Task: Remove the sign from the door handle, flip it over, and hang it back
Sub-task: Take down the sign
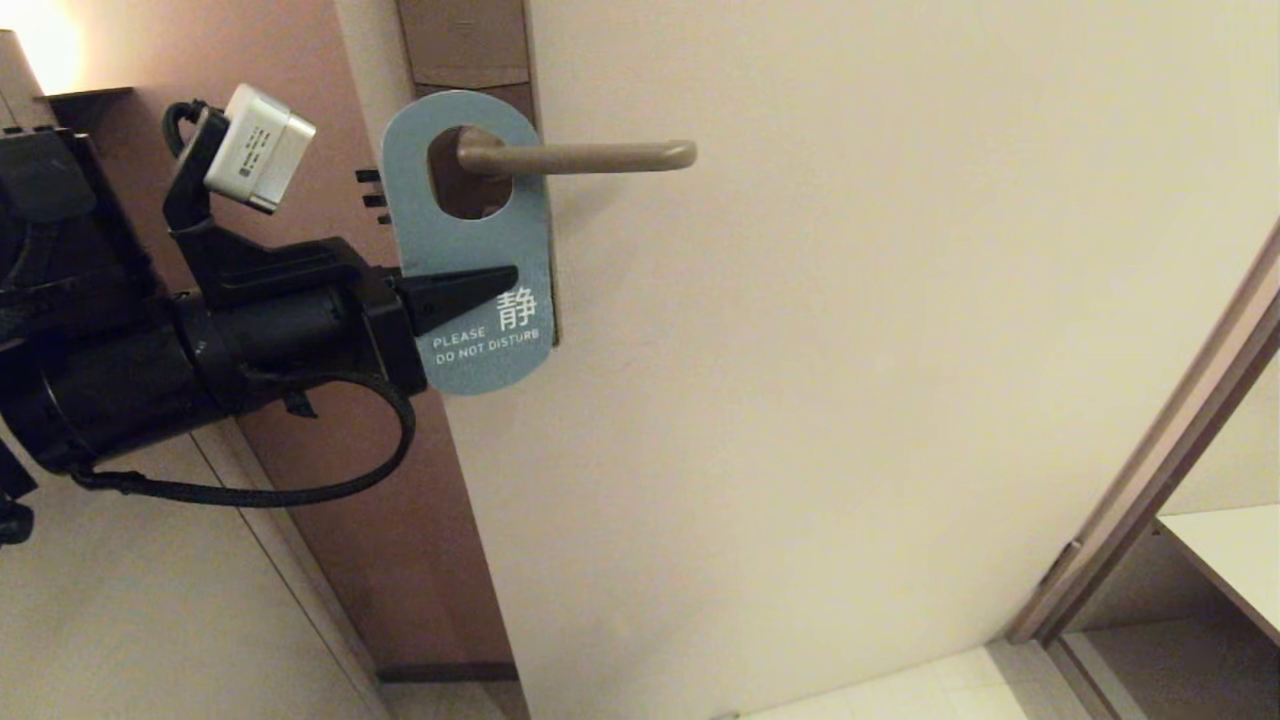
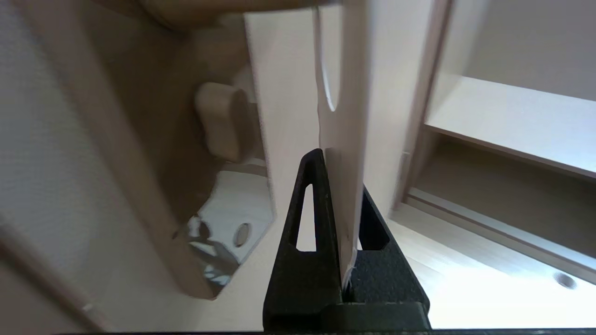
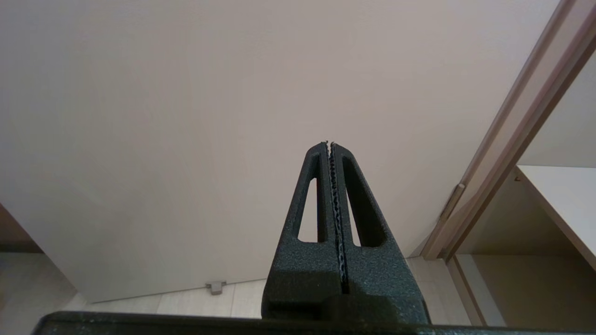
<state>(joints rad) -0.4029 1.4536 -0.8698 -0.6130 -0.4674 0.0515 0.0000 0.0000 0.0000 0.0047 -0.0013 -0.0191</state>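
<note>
The sign (image 1: 470, 255) hangs by its oval hole on the door handle (image 1: 580, 156), teal "PLEASE DO NOT DISTURB" side facing me. My left gripper (image 1: 505, 278) reaches in from the left and is shut on the sign's lower half, one black finger lying across the teal face. In the left wrist view the sign (image 2: 342, 153) stands edge-on, pinched between the two fingers of the left gripper (image 2: 337, 160), with the handle's underside blurred above. My right gripper (image 3: 330, 145) is shut on nothing, facing the bare door low down; it is outside the head view.
The cream door (image 1: 850, 380) stands ajar, with its brown edge and dark latch bolts (image 1: 371, 195) just left of the sign. A door frame (image 1: 1160, 450) and a white shelf (image 1: 1225, 560) lie to the right. A door stop (image 3: 215, 286) sits on the floor.
</note>
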